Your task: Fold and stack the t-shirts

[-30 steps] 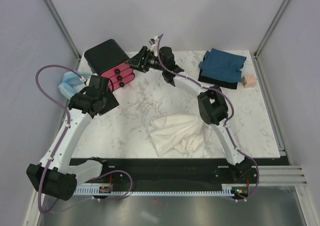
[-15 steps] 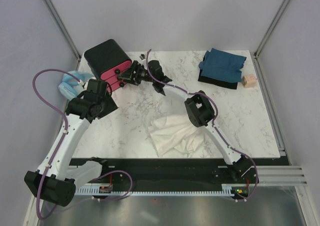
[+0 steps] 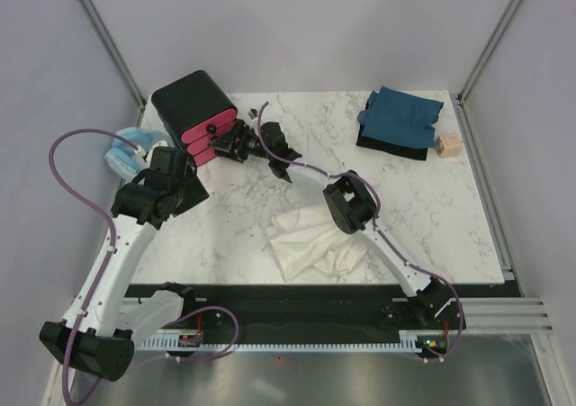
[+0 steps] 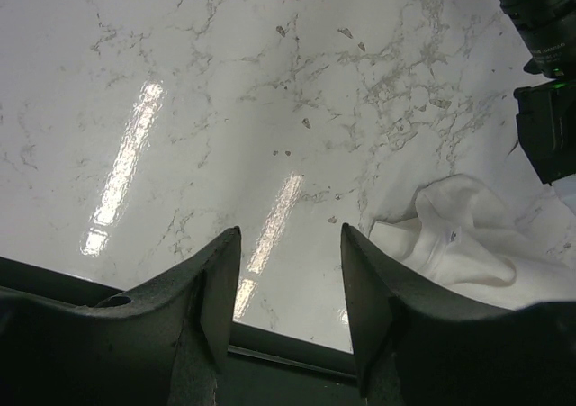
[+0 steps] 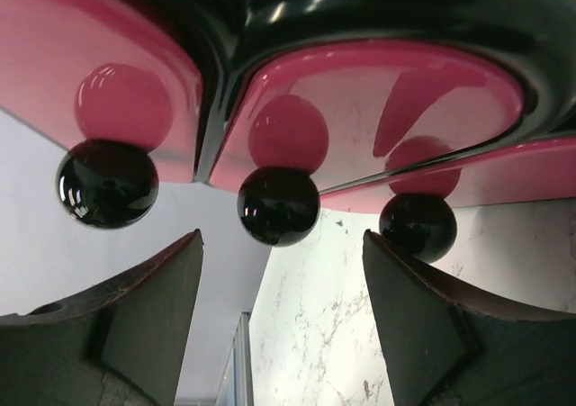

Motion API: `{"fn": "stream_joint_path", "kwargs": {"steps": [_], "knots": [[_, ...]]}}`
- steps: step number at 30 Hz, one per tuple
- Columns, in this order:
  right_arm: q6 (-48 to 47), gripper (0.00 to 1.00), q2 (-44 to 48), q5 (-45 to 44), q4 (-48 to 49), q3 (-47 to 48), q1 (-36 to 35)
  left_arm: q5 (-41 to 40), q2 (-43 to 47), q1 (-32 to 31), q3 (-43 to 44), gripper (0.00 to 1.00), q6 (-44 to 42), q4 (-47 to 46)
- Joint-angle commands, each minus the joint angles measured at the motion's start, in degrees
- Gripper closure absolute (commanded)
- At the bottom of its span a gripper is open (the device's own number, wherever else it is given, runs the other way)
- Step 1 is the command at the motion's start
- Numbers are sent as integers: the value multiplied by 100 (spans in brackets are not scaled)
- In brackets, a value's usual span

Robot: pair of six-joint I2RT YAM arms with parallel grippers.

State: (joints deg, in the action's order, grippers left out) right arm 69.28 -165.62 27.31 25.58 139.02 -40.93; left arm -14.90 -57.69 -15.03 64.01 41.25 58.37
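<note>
Top external: the right arm point(image 3: 355, 203) crosses the upper right corner of the white shirt point(image 3: 310, 239), so that corner is hidden. The pale blue ring point(image 3: 126, 147) at the left table edge is half behind the left arm point(image 3: 157, 190). Left wrist: only one corner of the white shirt point(image 4: 459, 244) shows; the rest is cut off by the frame and a finger. Right wrist: just drawer fronts, no shirts in view.

Around: black box point(image 3: 191, 100) with pink drawers point(image 3: 205, 136) back left, small tan block point(image 3: 447, 145) back right. Right jaws wide, either side of the middle black knob point(image 5: 278, 205), not touching it. Left jaws apart, nothing between them, over bare table point(image 4: 180, 82).

White shirt: crumpled heap, front centre of the table. Blue shirt point(image 3: 402, 113): roughly folded, back right, lying on something flat and black point(image 3: 387, 143); cannot tell what.
</note>
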Motion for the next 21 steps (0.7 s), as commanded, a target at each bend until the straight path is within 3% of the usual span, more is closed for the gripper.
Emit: {"fn": "stream_joint_path", "kwargs": {"steps": [1, 4, 8, 15, 18, 21], "knots": [[130, 22, 494, 458, 684, -531, 15, -5, 197, -9, -20, 44, -47, 25], [-237, 25, 1451, 802, 755, -1770, 6, 109, 136, -9, 41, 44, -21, 25], [-1458, 25, 2699, 873, -753, -2965, 23, 233, -22, -9, 147, 44, -12, -10], [-2609, 27, 4842, 451, -2757, -4102, 479, 312, -207, -9, 208, 43, -214, -203], [-3399, 22, 5738, 153, -3743, -4356, 655, 329, -278, -9, 148, 40, -320, -203], [-4190, 19, 6539, -444, -4928, -4576, 901, 837, -400, -9, -89, 40, -303, -300]]}}
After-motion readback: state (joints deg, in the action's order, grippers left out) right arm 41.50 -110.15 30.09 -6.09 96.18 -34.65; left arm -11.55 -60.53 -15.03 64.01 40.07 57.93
